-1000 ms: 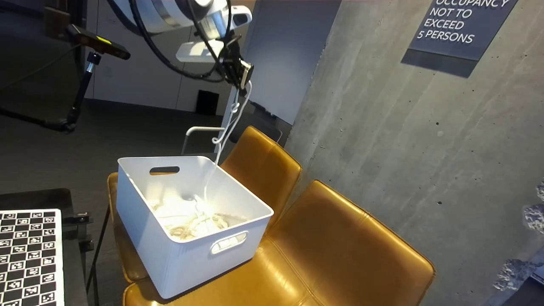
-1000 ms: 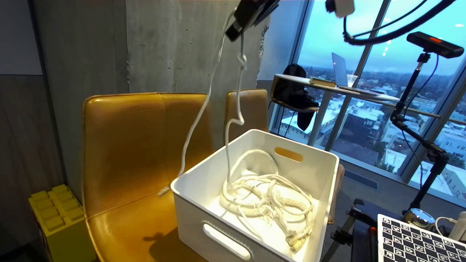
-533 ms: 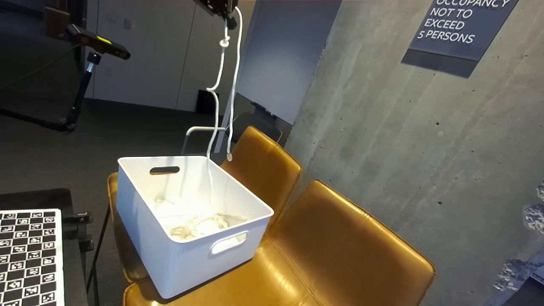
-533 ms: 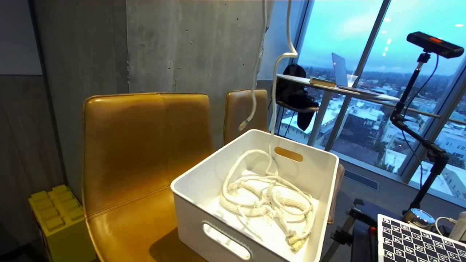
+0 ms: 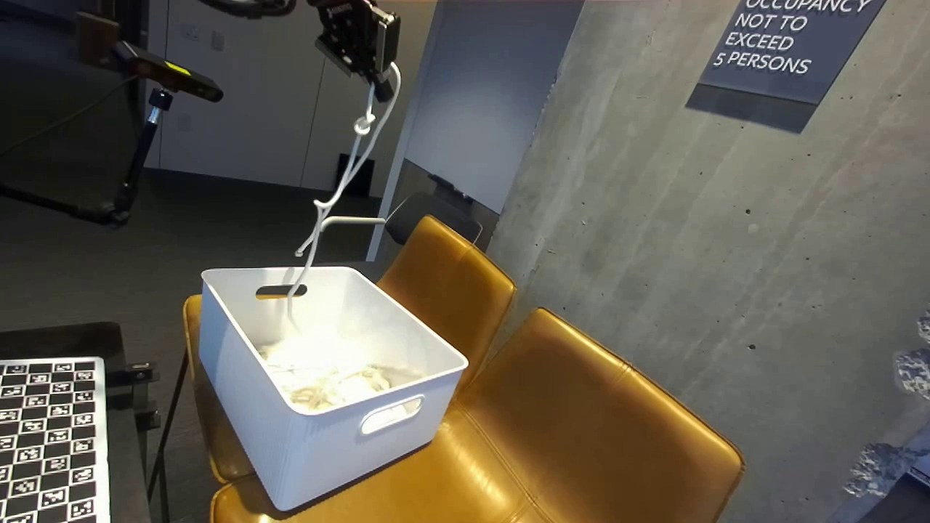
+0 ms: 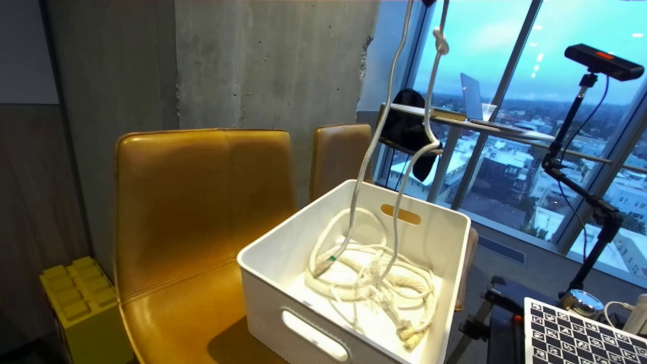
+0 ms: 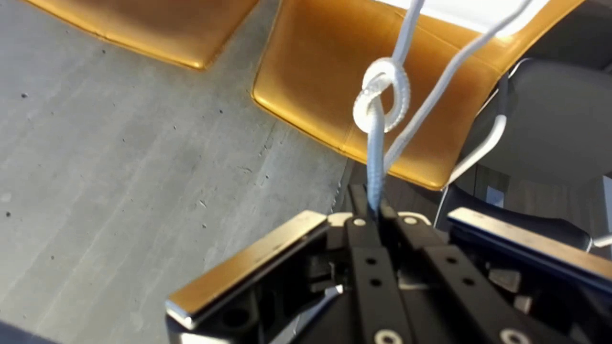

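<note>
Rope (image 7: 376, 153) hangs doubled from the gripper (image 7: 373, 203), whose fingers are clamped together on it, over a white box (image 5: 312, 465). One knot (image 6: 441, 42) sits just below the grip. Judging by how it lies, the rope is partly clear of the box: its longer side dips into it, the end there not distinguishable, while the shorter tail dangles free. Inside, pale cords (image 6: 407, 283) lie heaped on the bottom. Tan seating (image 5: 581, 421) bears the box.
</note>
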`<state>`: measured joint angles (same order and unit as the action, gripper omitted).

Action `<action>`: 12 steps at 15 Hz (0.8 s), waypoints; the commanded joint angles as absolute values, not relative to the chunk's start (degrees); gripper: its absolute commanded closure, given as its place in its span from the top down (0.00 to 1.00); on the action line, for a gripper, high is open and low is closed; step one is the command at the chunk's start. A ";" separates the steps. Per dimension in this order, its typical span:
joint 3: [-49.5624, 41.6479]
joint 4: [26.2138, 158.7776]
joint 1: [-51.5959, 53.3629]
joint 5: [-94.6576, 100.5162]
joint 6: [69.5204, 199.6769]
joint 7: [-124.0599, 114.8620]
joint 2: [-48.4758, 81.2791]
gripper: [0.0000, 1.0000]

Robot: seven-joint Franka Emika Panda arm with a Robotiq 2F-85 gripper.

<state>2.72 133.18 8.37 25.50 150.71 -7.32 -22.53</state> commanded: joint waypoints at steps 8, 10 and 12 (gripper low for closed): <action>-4.89 136.36 7.77 4.87 156.08 17.95 -15.26 0.01; -4.93 135.95 7.43 2.72 155.74 20.09 -13.87 0.01; -4.80 135.44 7.13 1.12 155.32 21.36 -12.83 0.01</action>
